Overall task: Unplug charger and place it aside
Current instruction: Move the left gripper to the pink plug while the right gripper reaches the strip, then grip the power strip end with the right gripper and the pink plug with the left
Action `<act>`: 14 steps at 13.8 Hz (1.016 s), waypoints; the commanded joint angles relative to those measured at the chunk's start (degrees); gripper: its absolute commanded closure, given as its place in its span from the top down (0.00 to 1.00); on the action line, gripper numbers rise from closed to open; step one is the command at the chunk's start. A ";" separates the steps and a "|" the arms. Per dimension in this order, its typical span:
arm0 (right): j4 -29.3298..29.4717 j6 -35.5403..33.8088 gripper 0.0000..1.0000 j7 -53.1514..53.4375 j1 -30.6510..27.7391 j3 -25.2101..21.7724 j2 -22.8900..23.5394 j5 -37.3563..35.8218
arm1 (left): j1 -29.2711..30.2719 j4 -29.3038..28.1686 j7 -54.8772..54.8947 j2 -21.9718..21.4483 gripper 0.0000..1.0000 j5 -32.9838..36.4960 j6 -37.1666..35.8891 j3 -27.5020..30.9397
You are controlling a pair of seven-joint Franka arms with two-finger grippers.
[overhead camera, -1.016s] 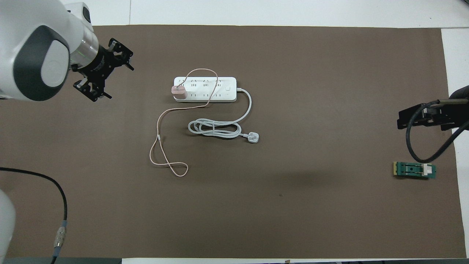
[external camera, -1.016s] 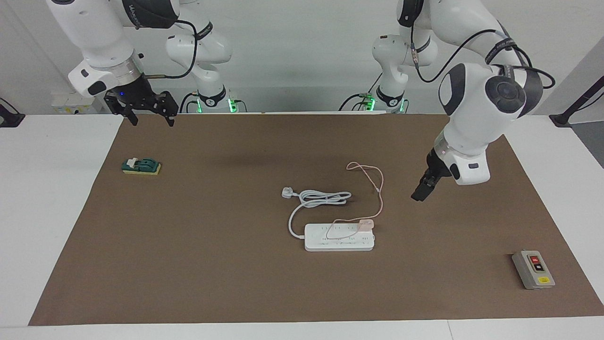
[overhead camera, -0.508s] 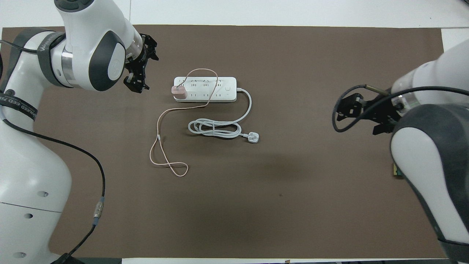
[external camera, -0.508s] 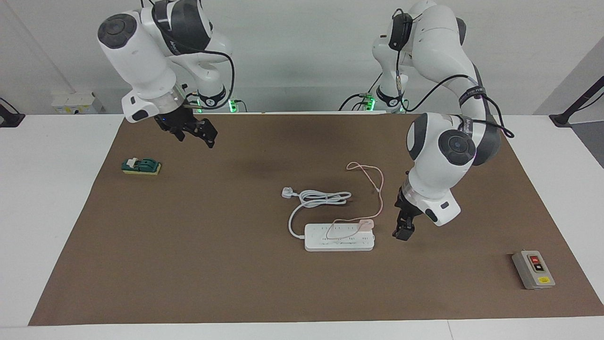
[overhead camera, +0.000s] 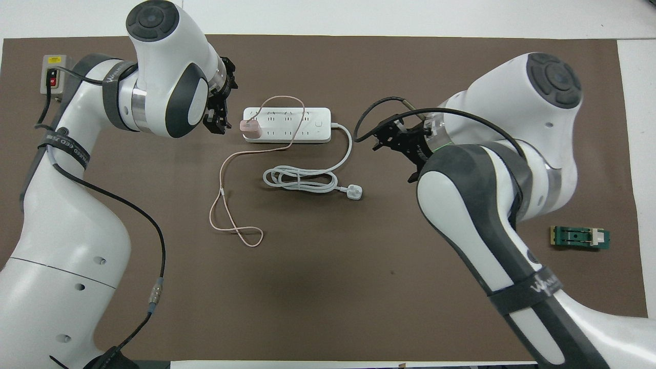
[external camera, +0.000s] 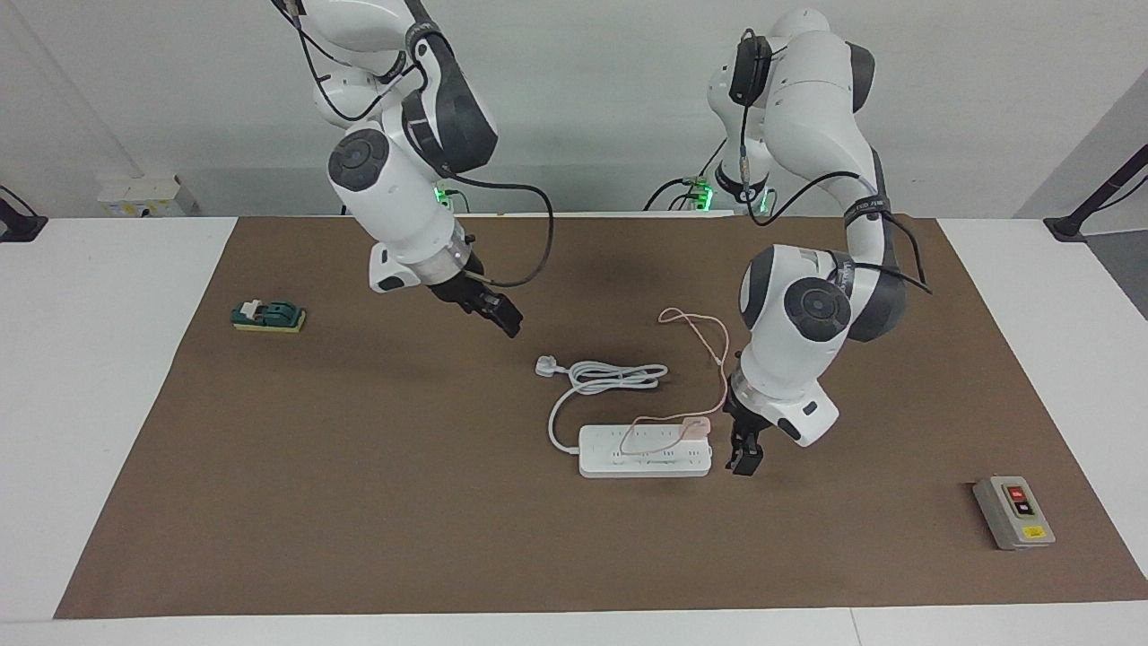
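The charger [external camera: 697,424] [overhead camera: 250,129], a small pale-pink cube, sits plugged into the end socket of the white power strip [external camera: 641,458] [overhead camera: 292,124]. Its thin pink cable [external camera: 722,359] [overhead camera: 221,192] loops over the strip and across the mat toward the robots. My left gripper [external camera: 741,459] [overhead camera: 221,108] hangs low and open just off that end of the strip, beside the charger and apart from it. My right gripper [external camera: 509,325] [overhead camera: 392,156] is open and empty in the air, over the mat near the strip's cord end.
The strip's thick white cord [external camera: 610,375] [overhead camera: 302,179] lies coiled beside it, nearer to the robots. A green switch block [external camera: 269,316] [overhead camera: 580,238] lies toward the right arm's end, a grey button box [external camera: 1013,513] [overhead camera: 51,76] toward the left arm's end.
Both arms swung in toward the power strip. The left gripper came down beside the charger's end of the strip. The right gripper moved from the mat's edge toward the middle. The charger has not moved.
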 commanded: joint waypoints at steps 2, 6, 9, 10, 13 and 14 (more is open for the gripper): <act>5.85 3.26 1.00 8.57 2.18 -0.07 8.23 6.80 | -1.43 -7.73 -2.02 -3.77 1.00 1.29 5.36 1.02; 12.81 7.55 1.00 13.87 4.11 -0.07 17.47 12.86 | -2.75 -9.68 -2.20 -4.66 1.00 1.38 5.73 1.02; 15.35 11.34 1.00 15.62 4.55 -0.07 22.04 17.00 | -3.27 -9.76 -2.37 -4.66 0.79 1.47 6.07 1.02; 17.45 11.43 1.00 17.02 4.55 -0.07 23.80 18.41 | -3.36 -9.94 -2.37 -4.74 0.75 1.47 6.08 1.02; 22.29 10.47 1.00 21.34 4.11 -0.07 28.98 21.06 | -3.27 -10.55 -3.51 -4.83 0.59 1.47 7.03 1.02; 23.09 10.29 1.00 21.43 4.29 -0.07 30.39 21.23 | -3.36 -11.51 -3.86 -5.09 0.50 1.47 8.17 1.02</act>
